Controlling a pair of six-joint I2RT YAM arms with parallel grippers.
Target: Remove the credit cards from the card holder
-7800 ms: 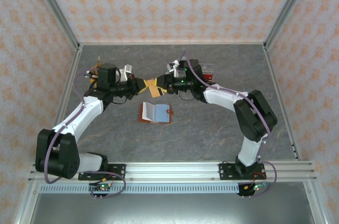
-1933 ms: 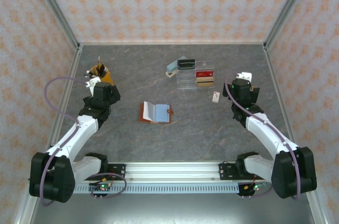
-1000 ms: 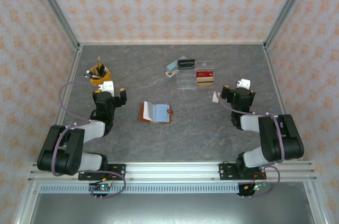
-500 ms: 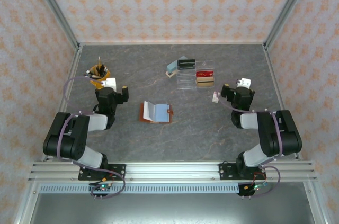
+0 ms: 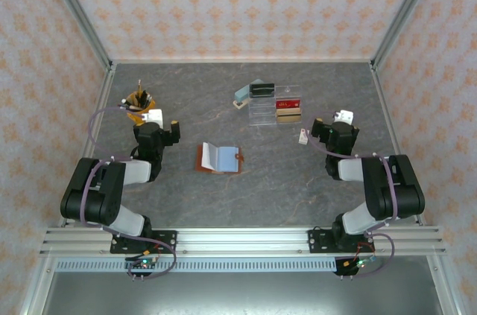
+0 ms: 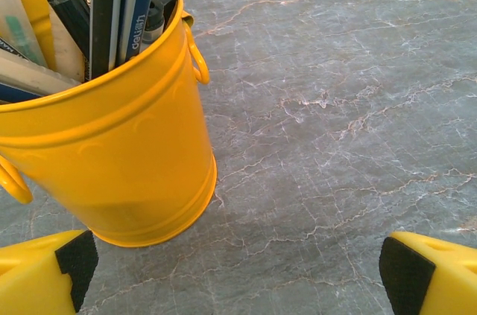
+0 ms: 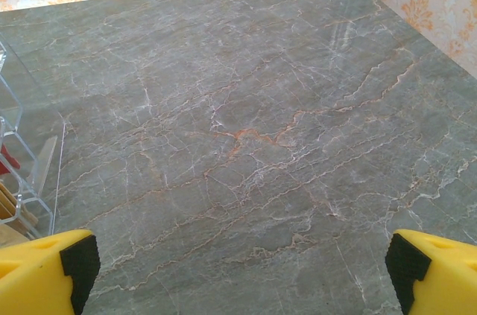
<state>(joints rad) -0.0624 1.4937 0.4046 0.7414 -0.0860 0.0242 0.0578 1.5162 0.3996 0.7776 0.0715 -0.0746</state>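
Wallet: the wallet point(image 5: 219, 158) lies open like a small book near the middle of the grey table point(image 5: 298, 188), light blue inside, between the two arms and touched by neither.
Cards: a red card point(image 5: 288, 104) and a brownish card point(image 5: 288, 115) sit in the clear organiser point(image 5: 262, 112) on the far side of the table, well apart from the wallet. I cannot tell from here if any card is in the wallet pockets.
Left gripper: the left gripper point(image 6: 238, 263) is low over the table, just beside the yellow bucket point(image 6: 112, 144). Its fingers point(image 6: 74, 259) are spread wide, with nothing between them.
Bucket: it stands upright, full of pencils and pens point(image 6: 119, 2).
Right gripper: the right gripper point(image 7: 238, 263) is also low, on the right side of the table. Its fingers point(image 7: 78, 259) are wide apart and hold nothing – only bare table is between them.
Near the right gripper: a white tag point(image 5: 303, 136) lies flat, just to its left.
Beside the organiser: a black box point(image 5: 261, 89) and a light blue block point(image 5: 242, 94) are at its far left corner.
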